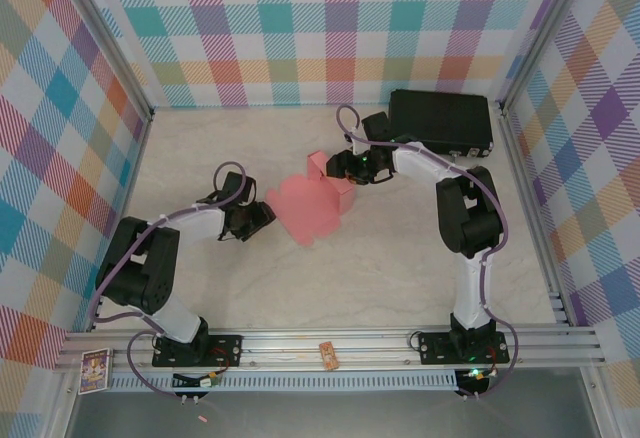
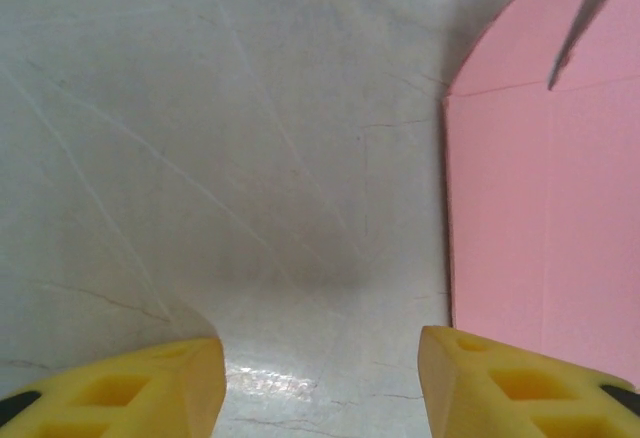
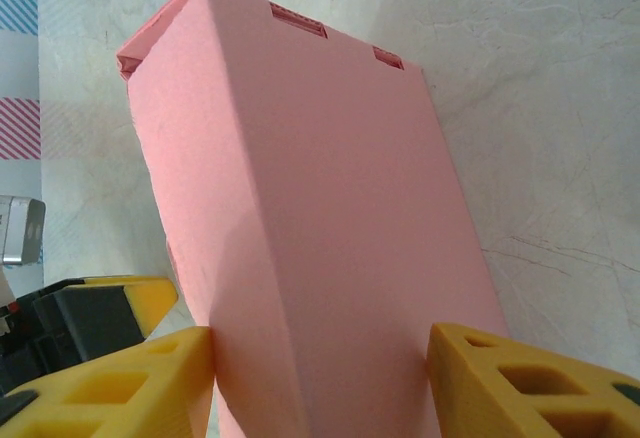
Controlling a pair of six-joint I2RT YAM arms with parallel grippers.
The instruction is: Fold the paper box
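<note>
Right gripper point(image 3: 320, 373) is clamped on the paper box point(image 3: 330, 208) at mid-bench point(image 1: 400, 268), arm reaching in low from the right with its elbow bent. Left gripper point(image 2: 320, 383) sits released with nothing in it, just beside the box's left edge. Looks mid-fold to me: 1 end stands up as a sleeve, flaps lie flat, so next the left needs to catch a flap and tuck it

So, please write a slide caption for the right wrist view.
Right tool holds the partly folded pink paper box between its yellow fingers, pale table behind.
</note>
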